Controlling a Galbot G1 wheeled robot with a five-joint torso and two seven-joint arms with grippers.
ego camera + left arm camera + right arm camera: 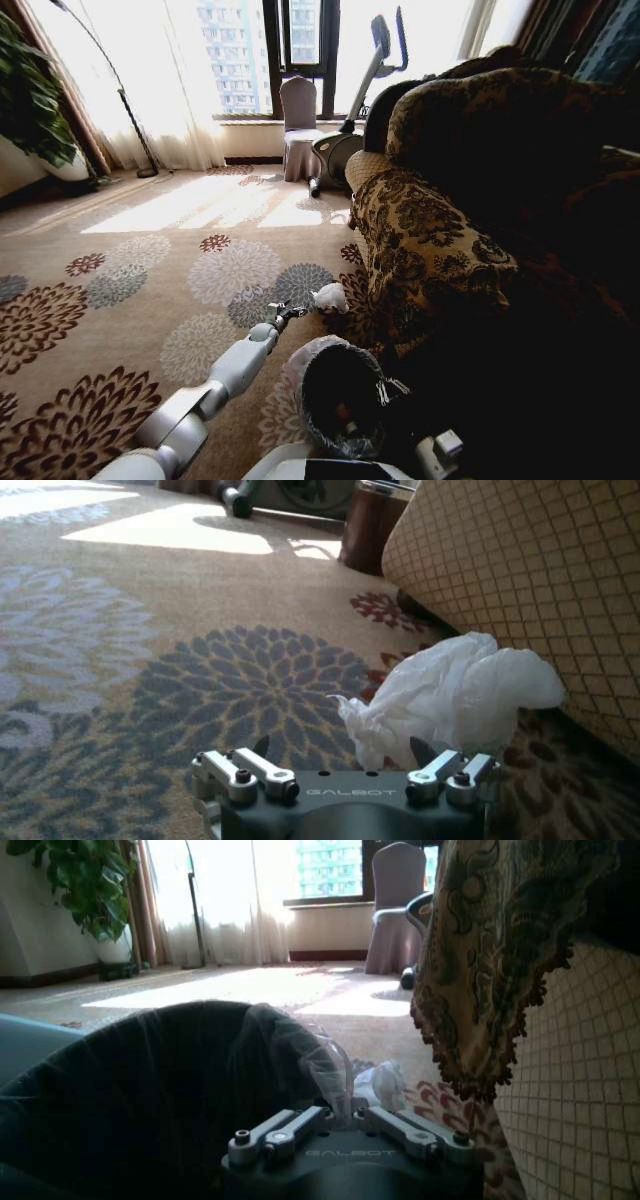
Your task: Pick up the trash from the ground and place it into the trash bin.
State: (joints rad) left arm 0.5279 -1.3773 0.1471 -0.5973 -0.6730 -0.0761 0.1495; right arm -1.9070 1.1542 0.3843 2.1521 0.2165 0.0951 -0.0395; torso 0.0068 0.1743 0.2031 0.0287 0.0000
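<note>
Left claw (340, 754) spread low over carpet, white plastic bag (455, 694) just ahead, beside sofa (520, 577)

One word could be read: "GALBOT".

It stood in pale raised capitals on the dark grey metal body of the left gripper (340, 751), just below the finger mounts, in the left wrist view. The same word, fainter in the shade, stood on the dark grey metal body of the right gripper (338, 1104) in the right wrist view. No other lettering, number or sign was legible, in the head view included.
</note>
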